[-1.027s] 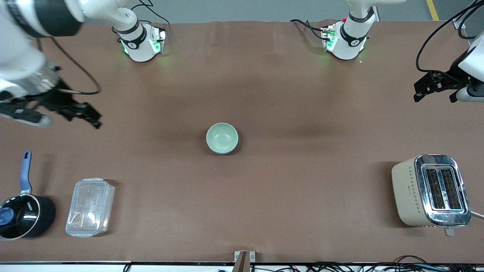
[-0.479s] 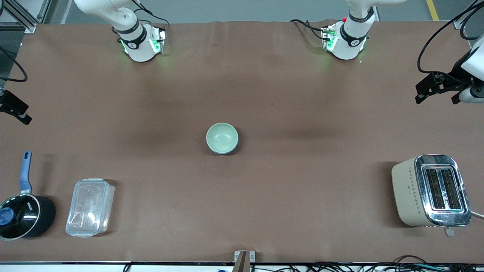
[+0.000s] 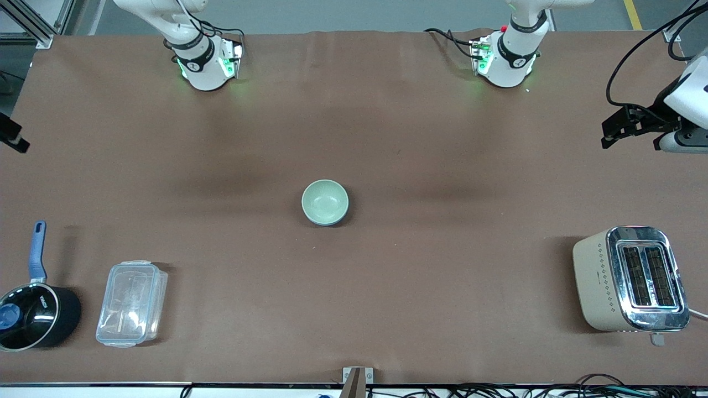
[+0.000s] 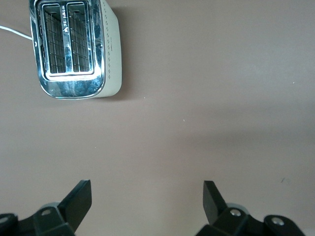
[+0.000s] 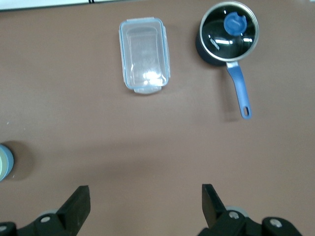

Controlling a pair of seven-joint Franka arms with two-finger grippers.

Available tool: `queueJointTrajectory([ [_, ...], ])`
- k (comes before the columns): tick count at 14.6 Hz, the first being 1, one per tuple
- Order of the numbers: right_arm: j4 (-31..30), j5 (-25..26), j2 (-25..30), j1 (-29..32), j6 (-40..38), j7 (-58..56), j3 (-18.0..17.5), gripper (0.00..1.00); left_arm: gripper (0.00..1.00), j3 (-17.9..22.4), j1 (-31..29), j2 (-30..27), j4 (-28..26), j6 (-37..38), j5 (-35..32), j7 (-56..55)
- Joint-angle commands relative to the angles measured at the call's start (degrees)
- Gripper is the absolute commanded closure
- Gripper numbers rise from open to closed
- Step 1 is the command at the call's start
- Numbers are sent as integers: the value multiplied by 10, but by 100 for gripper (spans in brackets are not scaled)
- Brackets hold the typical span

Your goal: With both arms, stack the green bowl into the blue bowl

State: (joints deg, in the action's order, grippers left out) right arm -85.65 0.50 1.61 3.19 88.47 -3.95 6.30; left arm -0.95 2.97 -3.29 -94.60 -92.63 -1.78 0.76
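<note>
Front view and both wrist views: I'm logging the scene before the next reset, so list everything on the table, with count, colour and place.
green bowl: one, pale mint green, mid-table, nested in the blue bowl, whose darker rim shows around it.
saucepan: one, black with blue handle, at the right arm's end.
food container: one, clear plastic, beside the saucepan.
toaster: one, cream and chrome, at the left arm's end.
table: one, brown.
left gripper: black, open, over bare table near the toaster.
right gripper: black, open, over bare table near the container.
</note>
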Motion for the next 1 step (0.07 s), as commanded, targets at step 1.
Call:
queueJointTrajectory([
  [1,51,-8,-8,21,-58,-8,-13,0,0,-2,-1,4,13,13,-1,10],
])
